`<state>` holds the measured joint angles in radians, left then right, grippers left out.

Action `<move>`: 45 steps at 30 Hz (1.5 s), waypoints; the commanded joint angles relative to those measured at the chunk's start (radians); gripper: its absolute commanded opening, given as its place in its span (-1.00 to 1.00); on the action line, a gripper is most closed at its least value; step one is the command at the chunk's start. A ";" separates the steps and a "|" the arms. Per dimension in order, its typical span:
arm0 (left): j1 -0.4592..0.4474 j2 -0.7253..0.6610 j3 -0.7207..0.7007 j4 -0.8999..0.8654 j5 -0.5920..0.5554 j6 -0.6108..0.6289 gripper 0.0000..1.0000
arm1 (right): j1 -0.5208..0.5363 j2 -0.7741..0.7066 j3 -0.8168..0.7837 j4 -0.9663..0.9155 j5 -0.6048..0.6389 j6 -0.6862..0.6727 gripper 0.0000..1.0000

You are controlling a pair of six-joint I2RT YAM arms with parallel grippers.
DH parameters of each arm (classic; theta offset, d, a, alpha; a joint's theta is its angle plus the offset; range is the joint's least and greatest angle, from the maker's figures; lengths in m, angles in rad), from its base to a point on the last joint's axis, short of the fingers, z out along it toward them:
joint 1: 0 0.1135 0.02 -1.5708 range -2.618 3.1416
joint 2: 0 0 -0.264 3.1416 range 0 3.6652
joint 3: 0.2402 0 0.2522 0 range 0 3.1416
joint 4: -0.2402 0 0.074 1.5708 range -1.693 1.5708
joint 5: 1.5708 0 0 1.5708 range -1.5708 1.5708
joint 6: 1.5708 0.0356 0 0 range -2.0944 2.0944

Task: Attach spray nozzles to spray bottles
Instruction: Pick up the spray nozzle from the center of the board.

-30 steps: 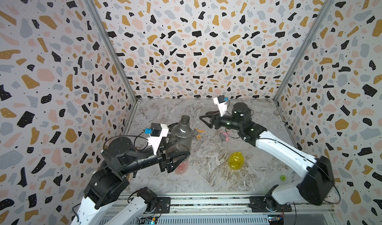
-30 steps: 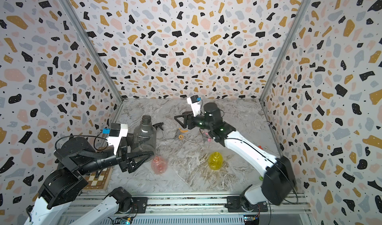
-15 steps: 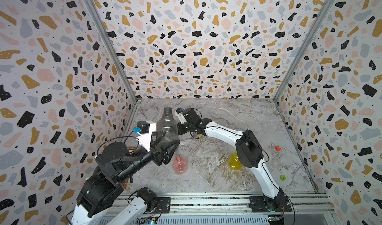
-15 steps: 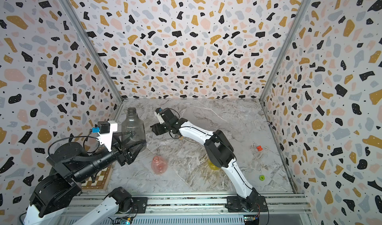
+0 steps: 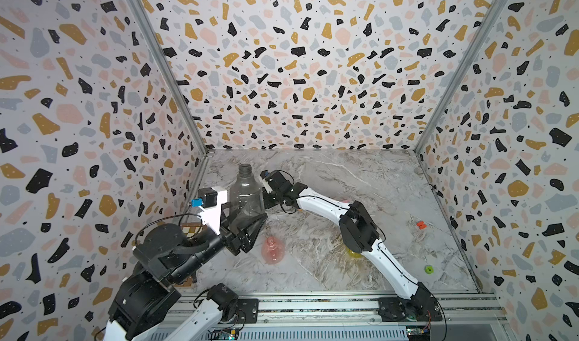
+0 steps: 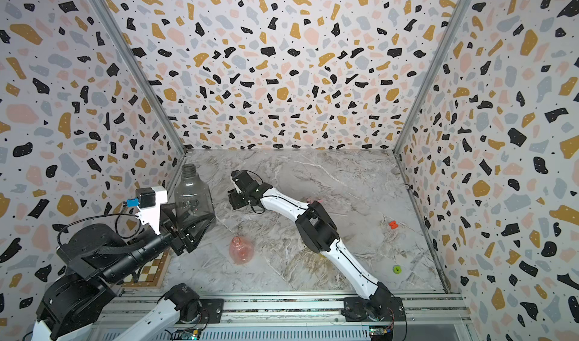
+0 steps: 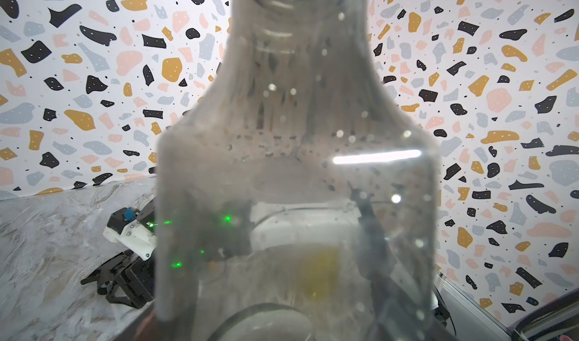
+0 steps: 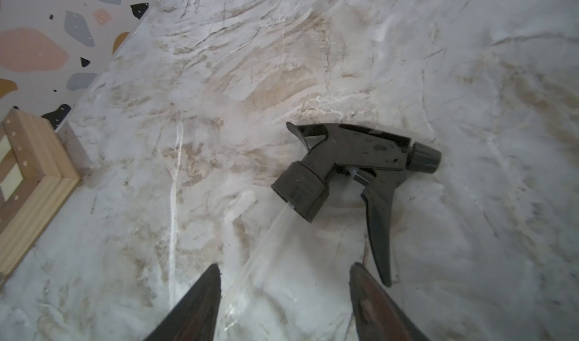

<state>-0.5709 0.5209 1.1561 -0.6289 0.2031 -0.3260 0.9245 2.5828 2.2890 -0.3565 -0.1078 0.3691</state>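
Note:
My left gripper [image 5: 247,226] [image 6: 195,226] is shut on the base of the smoky grey spray bottle [image 5: 246,195] [image 6: 192,195], held upright with its neck bare; this bottle [image 7: 294,135] fills the left wrist view. Just behind it my right gripper [image 5: 268,202] [image 6: 235,202] [image 8: 283,280] hangs open, low over the table. The black spray nozzle [image 8: 354,164] lies flat there, its clear dip tube running between the fingertips. A pink bottle [image 5: 272,251] [image 6: 240,250] stands upright. The yellow bottle [image 5: 352,254] is mostly hidden behind the right arm.
A wooden checkered board [image 5: 188,229] [image 6: 147,270] [image 8: 31,182] lies at the left wall. A small orange piece [image 5: 420,225] [image 6: 392,224] and a green ring [image 5: 429,269] [image 6: 397,269] lie at the right. The side wall stands close to the grey bottle.
The right arm has swung from the table's middle to the back left and come down beside the grey bottle. The left gripper has carried the bottle a little back and left.

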 commanded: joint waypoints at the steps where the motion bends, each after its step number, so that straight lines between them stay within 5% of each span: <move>1: -0.003 -0.009 -0.006 0.023 0.010 -0.003 -1.00 | 0.024 -0.007 0.057 -0.028 0.035 -0.043 0.33; 11: -0.002 -0.010 -0.012 0.029 0.014 -0.014 -1.00 | 0.059 0.065 0.144 -0.084 0.109 -0.149 0.36; 19: -0.003 -0.005 -0.004 0.032 0.012 -0.026 -1.00 | 0.046 0.078 0.135 -0.139 0.155 -0.147 0.08; 33: -0.003 0.005 0.002 0.034 0.014 -0.042 -1.00 | -0.016 -0.174 -0.265 0.100 0.053 -0.131 -1.00; 45: -0.003 0.010 -0.007 0.033 0.004 -0.041 -1.00 | -0.025 -0.515 -0.686 0.342 0.079 -0.111 -1.00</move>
<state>-0.5709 0.5278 1.1458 -0.6285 0.2035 -0.3634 0.8932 2.2044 1.6806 -0.1127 -0.0525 0.2420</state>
